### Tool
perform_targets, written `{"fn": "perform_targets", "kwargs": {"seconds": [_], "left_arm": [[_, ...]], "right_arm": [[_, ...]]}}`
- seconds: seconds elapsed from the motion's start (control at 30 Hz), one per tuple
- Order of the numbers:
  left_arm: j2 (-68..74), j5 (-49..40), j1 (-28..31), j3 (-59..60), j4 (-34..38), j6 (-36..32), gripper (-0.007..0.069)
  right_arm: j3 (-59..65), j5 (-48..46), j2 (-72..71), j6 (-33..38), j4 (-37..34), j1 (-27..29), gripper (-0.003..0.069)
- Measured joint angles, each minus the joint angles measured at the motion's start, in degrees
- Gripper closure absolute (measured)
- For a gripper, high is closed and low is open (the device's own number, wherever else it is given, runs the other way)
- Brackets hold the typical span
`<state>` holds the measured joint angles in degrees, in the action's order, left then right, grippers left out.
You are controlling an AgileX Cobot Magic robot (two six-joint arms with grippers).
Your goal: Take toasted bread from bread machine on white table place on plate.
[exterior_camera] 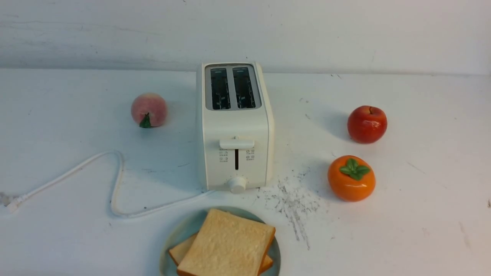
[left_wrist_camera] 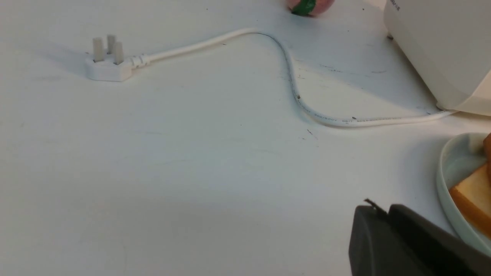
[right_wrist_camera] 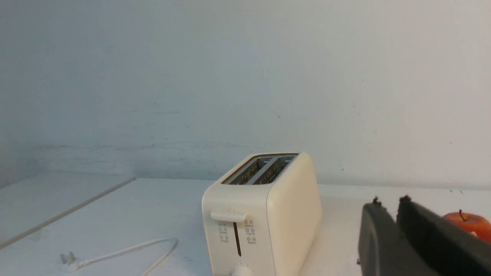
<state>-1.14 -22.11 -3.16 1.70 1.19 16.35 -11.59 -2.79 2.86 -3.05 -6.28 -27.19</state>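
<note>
Looks like we're basically done — both slices of toasted bread [exterior_camera: 226,245] sit stacked on the plate [exterior_camera: 180,234] just in front of the bread machine [exterior_camera: 234,126], slots empty. Left fingers [left_wrist_camera: 387,226] nearly closed, right fingers [right_wrist_camera: 395,218] slightly parted, both holding nothing — next we'd just retract.

My left gripper [left_wrist_camera: 378,214] and right gripper [right_wrist_camera: 389,205] both show dark fingers nearly together (a slim gap), holding nothing.
</note>
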Motion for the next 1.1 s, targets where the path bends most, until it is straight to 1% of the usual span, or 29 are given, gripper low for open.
{"fn": "perform_targets", "kwargs": {"seconds": [0.1,0.2,0.37,0.4,0.5,0.53,0.6,1.1], "left_arm": [[0.00,0.00,0.00,0.00,0.00,-0.06,0.0582],[0.00,0.00,0.00,0.00,0.00,-0.11,0.0573],[0.00,0.00,0.00,0.00,0.00,-0.11,0.0568],[0.00,0.00,0.00,0.00,0.00,-0.11,0.0567],[0.00,-0.06,0.00,0.02,0.00,-0.11,0.0559],[0.00,-0.06,0.00,0.02,0.00,-0.11,0.0557],[0.00,-0.01,0.00,0.02,0.00,-0.11,0.0554],[0.00,-0.01,0.00,0.07,0.00,-0.17,0.0542]], "right_arm": [[1.14,-0.63,-0.18,0.21,0.06,0.00,0.0579],[4.13,-2.08,-1.69,0.33,2.31,2.92,0.0575],[11.42,-5.04,-3.33,0.39,3.96,15.04,0.0570],[12.61,-8.07,-3.39,0.34,3.96,18.03,0.0569],[12.88,-17.15,-3.43,0.29,4.40,24.57,0.0564],[12.78,-17.80,-3.43,0.29,4.63,25.73,0.0562],[12.66,-18.33,-3.43,0.29,5.07,27.02,0.0559],[12.66,-18.45,-3.43,0.35,5.21,27.03,0.0545]]}}
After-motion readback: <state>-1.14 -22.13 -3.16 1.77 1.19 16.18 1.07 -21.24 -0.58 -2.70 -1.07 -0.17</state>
